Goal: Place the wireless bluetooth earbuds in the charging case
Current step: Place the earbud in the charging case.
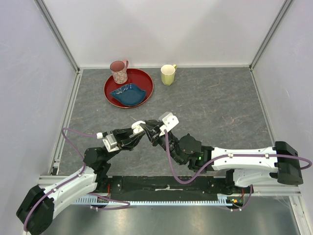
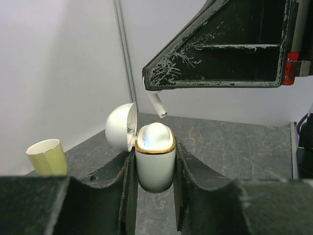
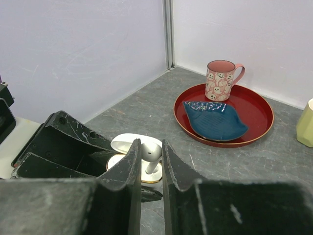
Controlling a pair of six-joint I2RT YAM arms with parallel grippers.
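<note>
The work area is a grey stone-pattern bench [image 1: 220, 107] enclosed by white walls [image 1: 171, 29].

1. Left pincer [image 2: 155, 171]: closed on the charging case [image 2: 155, 164], which is held upright at the lower centre of the left wrist view. The hinged lid [image 2: 120, 126] stands open to the left. The gold-rimmed mouth faces up.
2. Right pincer [image 3: 151, 156]: closed on one white earbud [image 3: 152, 154], stem pointing down. In the left wrist view the stem tip is just above the case mouth.
3. A white rounded form fills the mouth; it cannot be determined whether this is the second earbud.
4. Upper centre of the top view: a red tray [image 1: 146, 81] carries a pink mug [image 1: 119, 71] and a blue dish [image 1: 129, 94]. A yellow cup [image 1: 168, 74] stands just to its right.
</note>
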